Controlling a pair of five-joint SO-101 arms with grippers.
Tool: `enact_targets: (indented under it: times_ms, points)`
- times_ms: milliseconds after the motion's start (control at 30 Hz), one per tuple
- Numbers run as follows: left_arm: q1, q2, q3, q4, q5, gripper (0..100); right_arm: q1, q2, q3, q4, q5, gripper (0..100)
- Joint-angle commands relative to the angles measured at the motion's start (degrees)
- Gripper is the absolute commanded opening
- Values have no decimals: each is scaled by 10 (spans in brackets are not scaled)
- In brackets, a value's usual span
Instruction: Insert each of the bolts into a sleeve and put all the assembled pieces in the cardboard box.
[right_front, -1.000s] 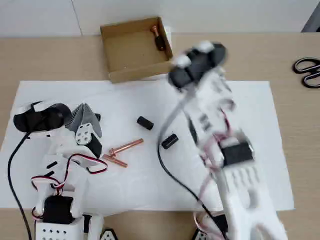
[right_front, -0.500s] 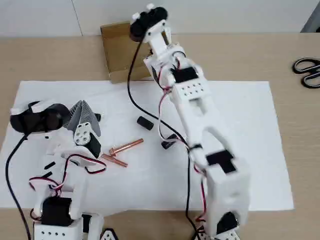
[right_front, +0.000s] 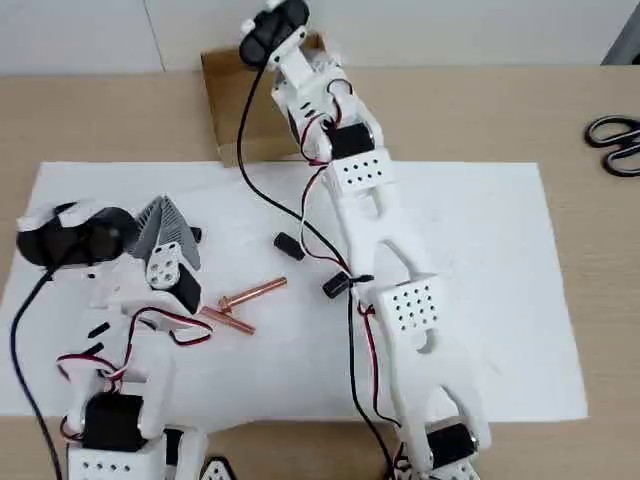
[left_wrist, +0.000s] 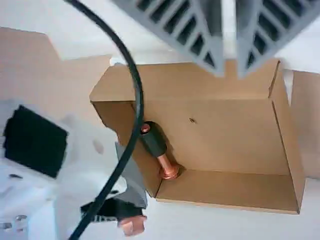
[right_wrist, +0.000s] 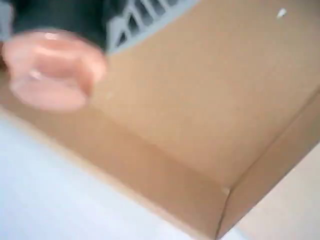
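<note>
The left pincer (right_front: 165, 236) hangs over the white paper (right_front: 500, 250), all but closed and empty. Just beside it lie two loose bolts (right_front: 252, 294), then two sleeves (right_front: 289, 243). The right pincer (left_wrist: 125, 212) grips a sleeved bolt (right_wrist: 50, 70) over the cardboard box (right_front: 232, 110), which holds one assembled piece (left_wrist: 157, 147).

An open brown cardboard box (left_wrist: 235, 135) sits beneath the right gripper (left_wrist: 121, 212) and well ahead of the left gripper (right_front: 166, 212). One assembled piece (left_wrist: 156, 147), a copper bolt through a black cylindrical sleeve, lies slanted in the box corner nearest the right gripper. A second assembled piece (right_wrist: 50, 70) is clamped in that gripper by the box's rim. A bare copper bolt (right_front: 254, 293) and a second copper bolt (right_front: 230, 321) lie close together near the left gripper. An empty black sleeve (right_front: 290, 243) and another black sleeve (right_front: 338, 284) lie past them, well behind the right gripper.
</note>
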Motion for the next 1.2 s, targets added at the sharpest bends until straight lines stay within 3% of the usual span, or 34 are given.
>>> enact_targets:
  times_ms: [0, 433, 700, 900, 1167]
  points:
    - [0, -6, -25, -12, -4, 6, -15, 22, -55, -39, 34, 3]
    - [2, -6, -24, -12, -4, 6, -5, 105, -55, -115, 111, 4]
    - [2, -6, -24, -13, -3, 6, 12, 102, -59, -55, 113, 7]
    - [2, -6, -24, -13, -3, 6, 8, 102, -62, -10, 130, 124]
    - [2, -6, -24, -13, -3, 6, 7, 102, -122, -7, 131, 130]
